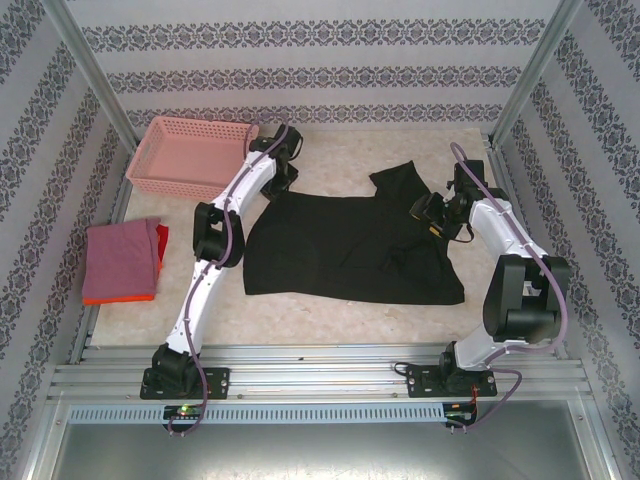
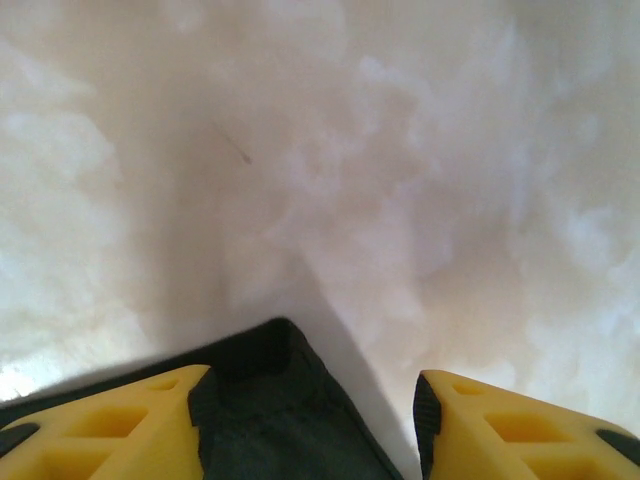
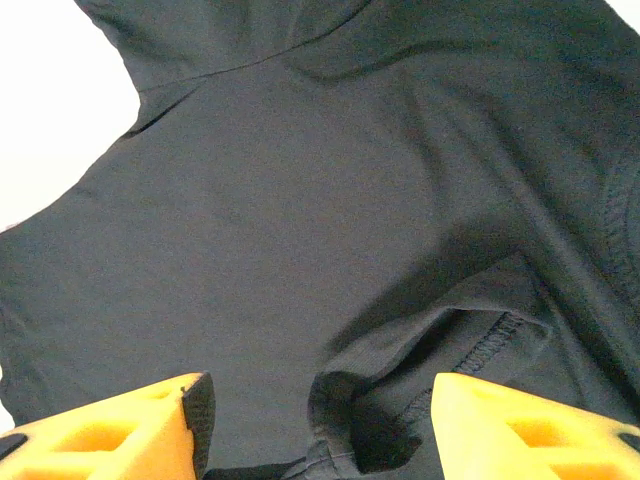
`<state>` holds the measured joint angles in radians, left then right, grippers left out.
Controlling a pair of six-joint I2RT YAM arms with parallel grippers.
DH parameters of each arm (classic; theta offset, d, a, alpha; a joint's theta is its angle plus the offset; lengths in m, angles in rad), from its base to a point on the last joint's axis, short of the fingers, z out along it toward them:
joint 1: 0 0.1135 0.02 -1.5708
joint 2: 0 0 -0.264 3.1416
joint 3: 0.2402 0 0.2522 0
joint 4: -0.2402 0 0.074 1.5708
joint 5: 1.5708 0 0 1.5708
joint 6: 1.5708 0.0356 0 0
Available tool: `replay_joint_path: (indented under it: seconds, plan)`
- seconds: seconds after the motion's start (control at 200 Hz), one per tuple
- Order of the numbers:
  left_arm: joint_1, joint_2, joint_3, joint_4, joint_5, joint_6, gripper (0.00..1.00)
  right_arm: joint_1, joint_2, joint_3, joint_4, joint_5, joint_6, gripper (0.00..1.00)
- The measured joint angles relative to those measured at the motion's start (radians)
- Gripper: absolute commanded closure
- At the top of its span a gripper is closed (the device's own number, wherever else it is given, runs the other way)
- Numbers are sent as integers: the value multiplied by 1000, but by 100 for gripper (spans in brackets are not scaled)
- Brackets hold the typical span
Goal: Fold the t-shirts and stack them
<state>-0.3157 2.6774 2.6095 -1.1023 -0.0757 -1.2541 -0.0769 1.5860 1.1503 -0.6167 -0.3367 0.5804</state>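
1. Top external view:
   - The black t-shirt (image 1: 345,250) lies flat mid-frame on the surface (image 1: 330,320), with its long axis running left to right.
   - The folded pink t-shirt (image 1: 118,255) sits on the orange t-shirt (image 1: 120,297) at the left edge, well apart from the black one.
   - The left pincer (image 1: 284,170) is at the black shirt's upper-left corner.
   - The right pincer (image 1: 428,212) is over the shirt's upper-right part, just below a flap of cloth that sticks up-frame.
   - Each arm is nearest its own end of the shirt, so I judge the next fold to be a two-arm lift along the top edge.

2. Left wrist view:
   - The left pincer (image 2: 312,400) stands partly open, with its yellow fingers (image 2: 130,420) apart at the bottom of the frame.
   - A corner of the black t-shirt (image 2: 265,400) pokes up between them and lies against the left-hand finger.
   - Bare surface (image 2: 400,150) shows between the cloth and the other finger, so nothing is pinched yet.
   - The corner sits straight ahead between the jaws, so closing them should catch it.

3. Right wrist view:
   - The right pincer (image 3: 320,400) is also partly open and has hold of nothing I can make out.
   - The black t-shirt (image 3: 300,200) spreads beneath it.
   - A stitched hem fold (image 3: 480,345) lies at lower right, close to the right-hand finger.
   - The fold is off-centre in the gap, so a small shift toward it seems needed.
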Motion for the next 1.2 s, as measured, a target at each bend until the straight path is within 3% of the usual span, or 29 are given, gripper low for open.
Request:
replay_joint_path:
  seconds: [0.405,0.879,1.199]
  plan:
    - [28,24,13,28,48,43,52,1,31,19,0,-13,18,40]
    - [28,34,14,18,87,115,100,23,80,47,9,-13,24,40]
    - [28,32,14,7,86,187,100,21,289,325,32,85,14,42]
